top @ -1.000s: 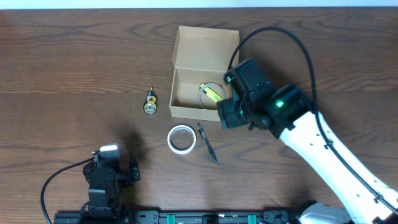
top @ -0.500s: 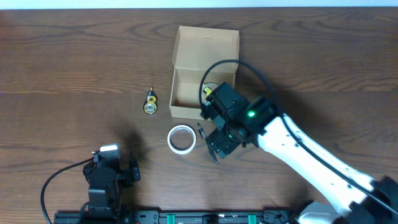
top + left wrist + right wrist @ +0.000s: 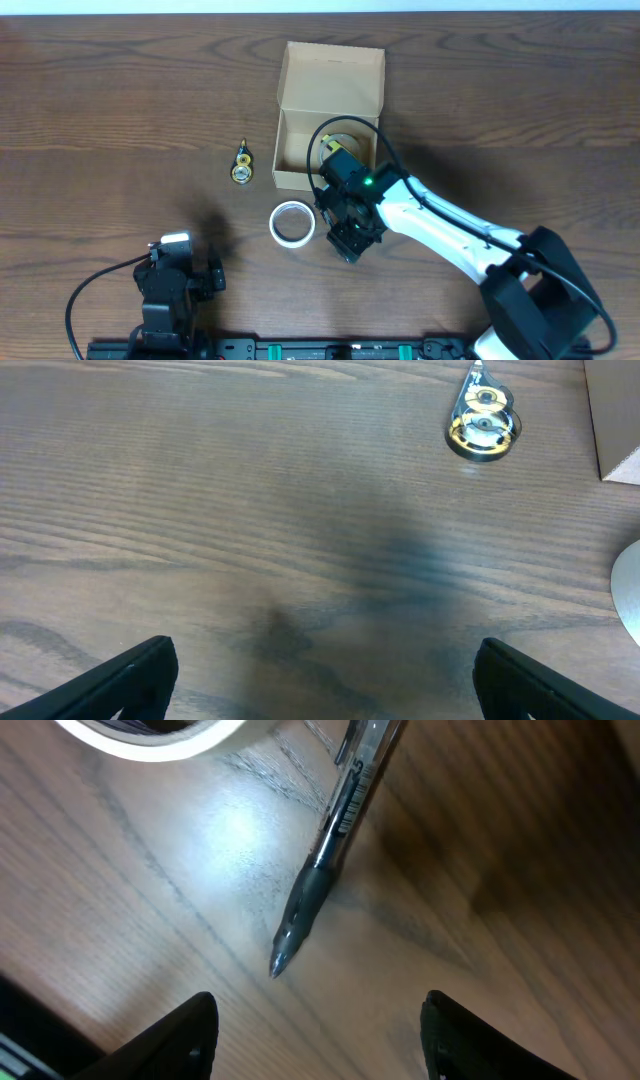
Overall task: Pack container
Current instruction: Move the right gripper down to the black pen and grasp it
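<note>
The container (image 3: 300, 180) is a tan cardboard box with its flap lid (image 3: 335, 72) standing open at the back. Inside it lies a tape roll with a yellow tab (image 3: 338, 150). My right gripper (image 3: 347, 238) hovers low just in front of the box, over a dark pen that it mostly hides from overhead. In the right wrist view the pen (image 3: 335, 840) lies slanted on the table, its tip just ahead of my open right gripper (image 3: 325, 1040), nothing between the fingers. My left gripper (image 3: 330, 685) is open and empty over bare table at the front left.
A white tape roll (image 3: 292, 222) lies on the table just left of the pen and shows as well in the right wrist view (image 3: 150, 735). A small yellow tape dispenser (image 3: 242, 165) (image 3: 483, 425) lies left of the box. The right arm's cable loops over the box.
My right gripper has left the box and swung down and left to the pen in front of it. The left arm has not moved.
</note>
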Controlling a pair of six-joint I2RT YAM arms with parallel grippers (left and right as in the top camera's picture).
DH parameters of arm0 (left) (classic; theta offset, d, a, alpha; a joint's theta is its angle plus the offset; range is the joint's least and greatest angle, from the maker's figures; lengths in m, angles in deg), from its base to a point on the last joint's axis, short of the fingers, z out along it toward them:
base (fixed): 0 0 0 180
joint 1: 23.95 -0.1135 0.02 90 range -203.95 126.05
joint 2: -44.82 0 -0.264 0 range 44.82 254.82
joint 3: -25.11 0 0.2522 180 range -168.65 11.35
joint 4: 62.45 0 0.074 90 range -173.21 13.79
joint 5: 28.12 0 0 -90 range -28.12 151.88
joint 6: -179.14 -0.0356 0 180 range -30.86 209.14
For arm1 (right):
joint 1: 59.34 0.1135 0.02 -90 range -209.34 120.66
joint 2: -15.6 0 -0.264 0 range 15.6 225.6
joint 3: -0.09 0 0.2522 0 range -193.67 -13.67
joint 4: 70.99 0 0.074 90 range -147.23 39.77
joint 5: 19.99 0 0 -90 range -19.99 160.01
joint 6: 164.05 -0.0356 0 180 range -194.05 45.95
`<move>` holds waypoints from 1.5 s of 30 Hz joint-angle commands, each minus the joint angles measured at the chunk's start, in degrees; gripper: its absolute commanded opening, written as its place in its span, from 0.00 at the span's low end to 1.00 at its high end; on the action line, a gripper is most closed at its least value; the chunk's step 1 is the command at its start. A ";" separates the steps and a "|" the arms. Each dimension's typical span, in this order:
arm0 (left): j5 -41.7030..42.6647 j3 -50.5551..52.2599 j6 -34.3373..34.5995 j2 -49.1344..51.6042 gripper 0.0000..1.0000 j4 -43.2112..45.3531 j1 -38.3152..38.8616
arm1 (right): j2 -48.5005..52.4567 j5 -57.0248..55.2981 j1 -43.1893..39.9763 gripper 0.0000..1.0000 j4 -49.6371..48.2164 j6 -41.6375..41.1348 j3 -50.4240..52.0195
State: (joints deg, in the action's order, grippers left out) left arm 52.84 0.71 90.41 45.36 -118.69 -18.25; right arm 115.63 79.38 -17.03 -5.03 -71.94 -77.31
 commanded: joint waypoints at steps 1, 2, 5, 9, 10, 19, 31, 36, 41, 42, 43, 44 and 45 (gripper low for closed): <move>-0.37 1.09 0.02 -0.33 0.95 -0.76 -0.04 | 2.29 0.57 0.70 0.64 -0.74 0.33 0.35; -0.37 1.09 0.02 -0.33 0.95 -0.76 -0.04 | 3.26 0.57 1.03 0.63 -1.38 0.33 0.35; -0.37 1.09 0.02 -0.33 0.95 -0.76 -0.04 | 5.16 0.57 2.60 0.62 -3.39 0.31 0.35; -0.37 1.09 0.02 -0.33 0.95 -0.76 -0.04 | 5.95 0.57 4.72 0.60 -5.42 0.09 0.35; -0.37 1.09 0.02 -0.33 0.95 -0.76 -0.04 | 6.05 0.55 5.11 0.60 -5.66 0.09 0.35; -0.37 1.09 0.02 -0.33 0.95 -0.76 -0.04 | 6.97 -3.52 5.68 0.55 -6.21 -2.08 0.61; -0.37 1.09 0.02 -0.33 0.95 -0.76 -0.04 | 9.81 -3.08 5.68 0.09 -6.12 -3.80 0.66; -0.37 1.09 0.02 -0.33 0.95 -0.76 -0.04 | 9.68 -2.69 5.79 0.01 -2.01 -7.15 0.63; -0.37 1.09 0.02 -0.33 0.96 -0.76 -0.04 | 6.88 -2.69 5.79 0.01 -0.59 -11.47 0.63; -0.37 1.09 0.02 -0.33 0.96 -0.76 -0.04 | 5.75 -2.69 5.79 0.01 -0.46 -11.54 0.63; -0.37 1.09 0.02 -0.33 0.95 -0.76 -0.04 | 4.63 -2.69 5.79 0.01 -0.15 -11.54 0.61; -0.37 1.09 0.02 -0.33 0.95 -0.76 -0.04 | 3.28 -2.69 5.79 0.01 0.31 -11.52 0.52; -0.37 1.09 0.02 -0.33 0.95 -0.76 -0.04 | 1.99 -2.69 5.79 0.01 0.70 -11.52 0.46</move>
State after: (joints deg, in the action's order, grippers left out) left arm 52.84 0.71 90.41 45.36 -118.69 -18.25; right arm 121.57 76.39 -11.72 -4.59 -81.78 -77.09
